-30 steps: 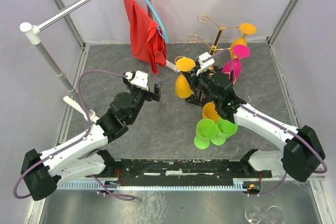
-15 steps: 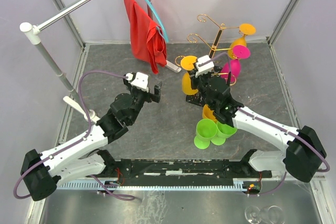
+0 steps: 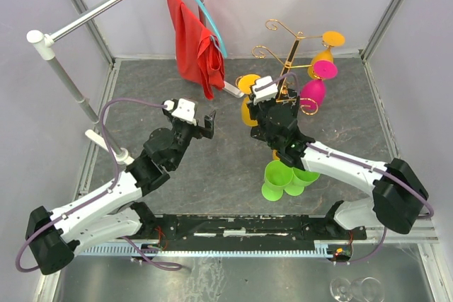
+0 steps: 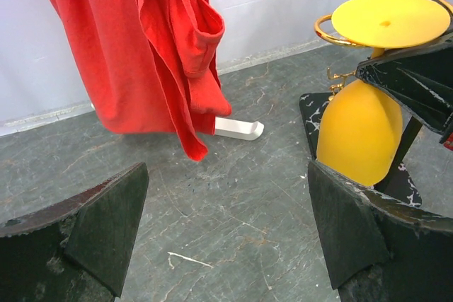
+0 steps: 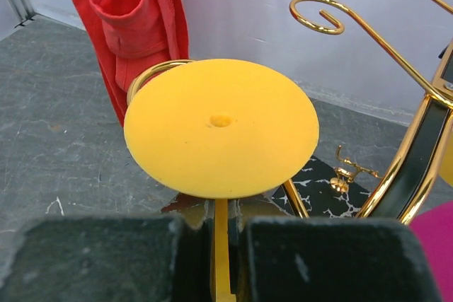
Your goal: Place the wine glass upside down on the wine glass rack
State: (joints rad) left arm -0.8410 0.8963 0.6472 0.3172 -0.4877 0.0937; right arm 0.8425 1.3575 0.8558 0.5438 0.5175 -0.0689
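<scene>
While the left pincer (image 4: 226, 206) gapes wide, the right pincer (image 5: 221, 238) clasps the upturned wine glass (image 5: 233, 146)

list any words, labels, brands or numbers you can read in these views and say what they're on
None: no word, label, brand or number can be read in any view.
The yellow wine glass, wine glass rack, red cloth and green cups show plain surfaces, no print.

we see bright, soft, even light from overhead; shadows on the table (image 3: 226, 175) are faint. the top view is sharp, its frame posts (image 3: 83, 12) leaning outward at the edges. in the left wrist view the fingers (image 4: 92, 224) look dark and slightly blurred; the wine glass (image 5: 221, 126) is evenly lit, matte.
</scene>
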